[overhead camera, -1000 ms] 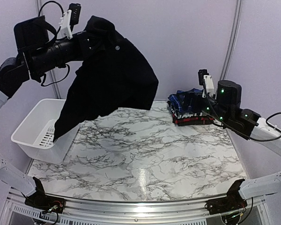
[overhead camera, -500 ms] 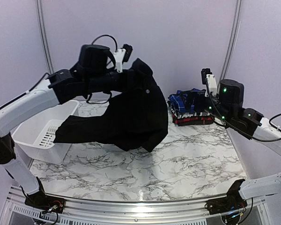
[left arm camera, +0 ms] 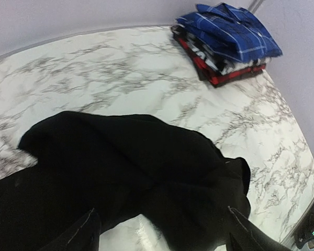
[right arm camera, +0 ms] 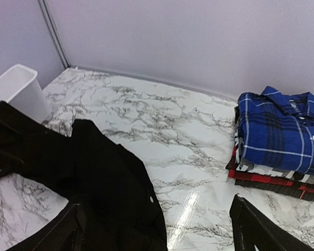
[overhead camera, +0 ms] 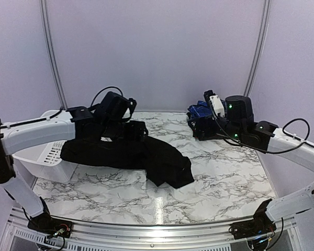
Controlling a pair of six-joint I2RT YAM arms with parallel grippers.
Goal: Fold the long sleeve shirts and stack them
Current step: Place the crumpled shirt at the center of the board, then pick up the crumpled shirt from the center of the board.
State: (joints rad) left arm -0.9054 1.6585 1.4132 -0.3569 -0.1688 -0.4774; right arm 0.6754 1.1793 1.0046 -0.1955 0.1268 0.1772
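The black long-sleeve shirt lies crumpled on the marble table, one end trailing toward the basket. My left gripper hovers well above the shirt. In the left wrist view its fingers stand wide apart over the black shirt, so the left gripper is open and empty. A stack of folded plaid shirts, blue-and-white on top, sits at the back right. My right gripper hangs beside that stack. In the right wrist view the right gripper is open, with part of the black shirt and some marble between its fingers.
A white plastic basket stands at the table's left edge, partly behind the left arm, and shows in the right wrist view as the basket. Purple walls close the back and sides. The stack sits near the back right corner.
The left arm swung down and rightward, laid the hanging black shirt on the table and opened its jaws. The right arm shifted left and lower, toward the black shirt.
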